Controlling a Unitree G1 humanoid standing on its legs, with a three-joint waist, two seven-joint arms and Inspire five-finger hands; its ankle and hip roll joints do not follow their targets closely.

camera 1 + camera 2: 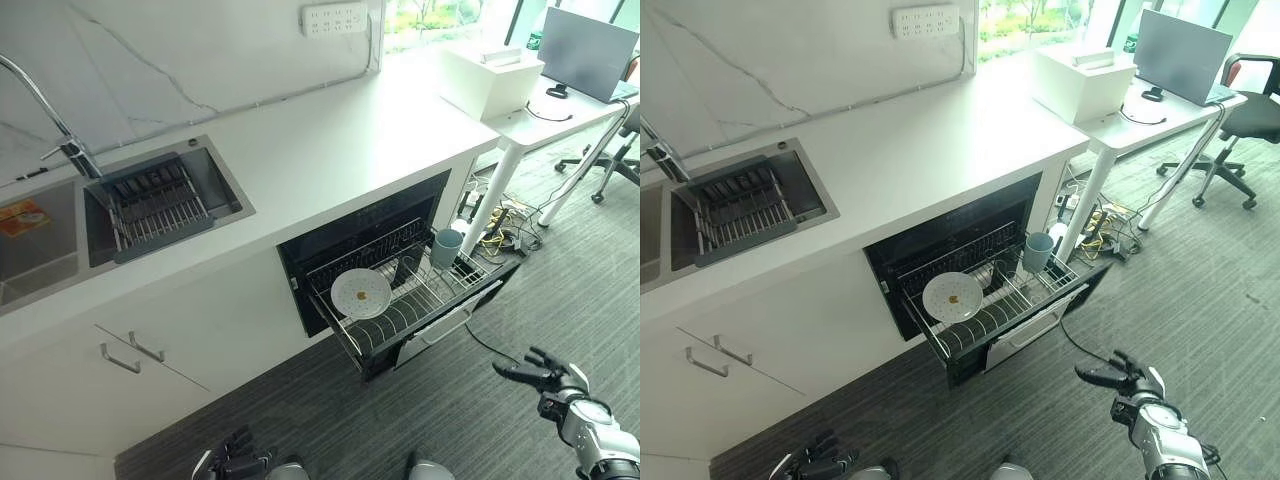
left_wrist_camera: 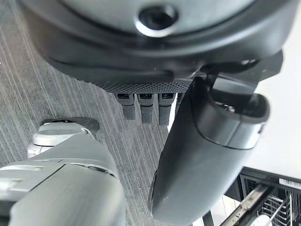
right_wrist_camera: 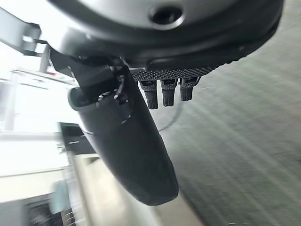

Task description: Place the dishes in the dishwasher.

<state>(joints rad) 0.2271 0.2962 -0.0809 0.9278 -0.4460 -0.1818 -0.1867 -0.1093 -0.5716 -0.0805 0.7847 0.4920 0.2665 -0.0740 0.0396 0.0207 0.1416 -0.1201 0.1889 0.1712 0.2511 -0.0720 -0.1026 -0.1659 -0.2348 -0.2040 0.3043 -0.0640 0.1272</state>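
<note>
Long white stone surface (image 1: 330, 140) running across the scene, with a steel sink (image 1: 215, 170) sunk into it at the left. Inside the sink, a dark grey slatted draining rack (image 1: 155, 205). Below the surface, a black built-in dishwasher (image 1: 345, 225) standing open, its dark wire rack (image 1: 425, 295) pulled out over the grey striped carpet floor (image 1: 560, 290). Upright in the rack, toward its left end, a round white plate with a small yellow mark at its centre (image 1: 361, 293). Toward the rack's right rear corner, a blue-grey cup (image 1: 446, 246), well apart from the plate. Right robot hand (image 1: 535, 372) low over the carpet in front of and to the right of the rack, dark fingers (image 1: 1102, 375) spread and relaxed, pinching nothing, well apart from both plate and cup. Same loose spread in the right wrist view (image 3: 141, 155), fingers straight, nothing between them and the thumb. Left robot hand (image 1: 237, 458) near the bottom edge, left of the rack and well apart from the dishes; fingers (image 2: 141, 106) relaxed in the left wrist view, empty.
</note>
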